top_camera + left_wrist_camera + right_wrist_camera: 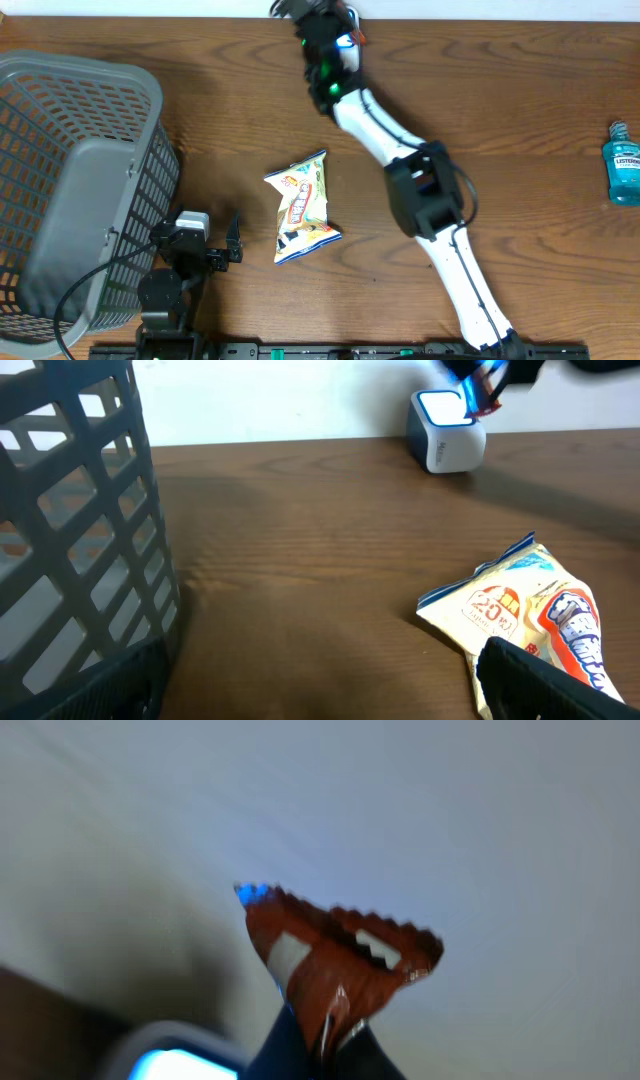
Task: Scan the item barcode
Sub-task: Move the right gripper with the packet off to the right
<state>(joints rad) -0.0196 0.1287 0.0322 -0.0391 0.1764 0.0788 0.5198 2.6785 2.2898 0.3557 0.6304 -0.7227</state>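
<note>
So the right gripper (322, 1038) is pinched tight on a small red-brown packet (340, 955). It grabs the packet by the lower end, so the crimped zigzag edge sticks up past the fingertips with the pale wall behind it. The right wrist cam is pretty blurry, so there's no telling what's printed on it or which side a barcode might be on. Just below and left of the packet in that view is the glowing blue-white face of the scanner (447, 428), a little white cube at the far edge of the table by the wall. From the left wrist cam the packet hangs just above and a touch right of the cube, close to it, though whether they actually touch isn't clear. In the overhead the right arm (370, 115) stretches diagonally from the near edge across to that far edge. The left gripper (232, 240) sits low on the near side, jaws spread wide and empty, right beside the grey basket (155, 190) on its left. A yellow-and-white snack bag (303, 205) lies flat on the wooden table (520, 90) just right of that gripper, well apart from the scanner. A blue mouthwash bottle (622, 165) is way off at the right edge.
</note>
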